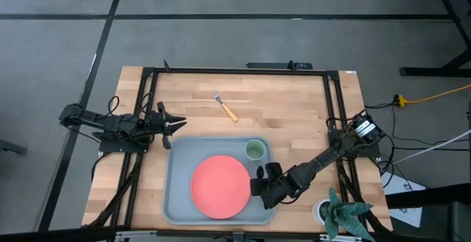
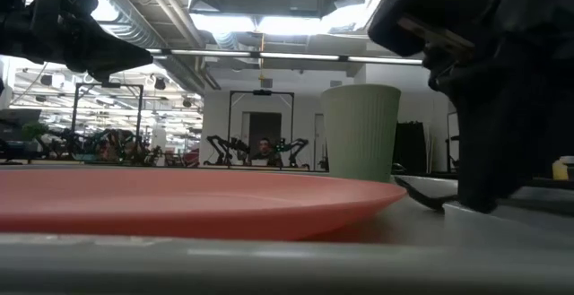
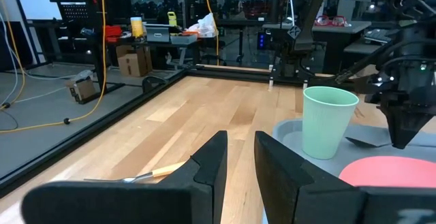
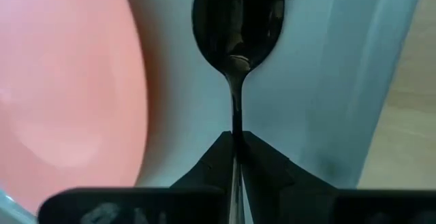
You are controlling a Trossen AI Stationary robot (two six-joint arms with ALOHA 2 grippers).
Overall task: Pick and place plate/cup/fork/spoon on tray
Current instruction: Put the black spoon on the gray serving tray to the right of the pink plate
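The blue-grey tray lies at the table's near middle. On it lie the coral-red plate and, at its far right corner, the upright pale-green cup. The fork lies on the wood beyond the tray. My right gripper is over the tray's right part, between plate and rim, shut on the dark spoon. My left gripper hovers just beyond the tray's far left corner, narrowly open and empty; the fork lies ahead of it. My right gripper pinches the spoon's thin handle between its two fingertips, some way behind the bowl. The fingers lie along the spoon. The oval bowl points away from the gripper, low at the tray floor; whether it touches the tray I cannot tell.
A white pot with a green plant stands at the table's near right corner, close to the right arm. Black frame rails run along the table's left, right and far sides. Bare wood lies beyond the tray around the fork.
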